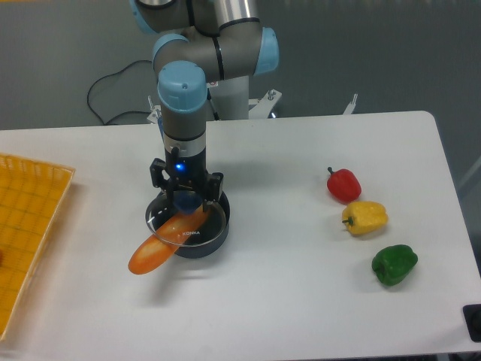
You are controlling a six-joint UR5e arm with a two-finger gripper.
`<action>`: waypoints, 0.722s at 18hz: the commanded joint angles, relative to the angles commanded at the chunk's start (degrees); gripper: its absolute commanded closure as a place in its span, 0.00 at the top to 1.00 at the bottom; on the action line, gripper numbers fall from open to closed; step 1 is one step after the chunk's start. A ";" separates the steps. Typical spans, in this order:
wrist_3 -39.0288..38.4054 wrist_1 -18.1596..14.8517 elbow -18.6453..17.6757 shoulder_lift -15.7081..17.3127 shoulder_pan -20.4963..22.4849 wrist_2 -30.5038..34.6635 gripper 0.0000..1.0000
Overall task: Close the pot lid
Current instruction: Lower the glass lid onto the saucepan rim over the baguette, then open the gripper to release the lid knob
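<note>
While the arm hangs straight down over the left-centre of the white surface (285, 301), the end effector (185, 201) sits directly above the pot (216, 235), its fingers (158, 180) standing either side of the dark blue knob of the lid (184, 226). The fingers look closed against the knob, clamped on it; the exact contact is small and partly hidden by the finger bodies. A blue light shows on the wrist just above.

The lid lies directly under the end effector, at 6 o'clock from it, roughly over the pot opening. Its glass disc appears tilted, with the rim at 7 o'clock reaching past the pot's edge. Whether the rim touches the pot cannot be told.

An orange carrot (152, 252) lies slanted with its upper end inside the pot, under the lid, and its lower end out over the surface at 8 o'clock from the pot.

At 3 o'clock from the pot, well apart from it, three peppers lie in a slanted row: a red pepper (343, 185), a yellow pepper (365, 217) just below it, and a green pepper (394, 264) lowest. A yellow basket (22, 218) lies at the left edge, at 9 o'clock.
</note>
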 joint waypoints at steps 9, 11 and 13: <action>0.09 -0.26 1.75 0.62 0.44 0.35 1.00; 0.09 -0.35 2.90 0.70 0.88 1.40 1.00; 0.26 -0.35 3.95 0.53 1.31 2.90 1.00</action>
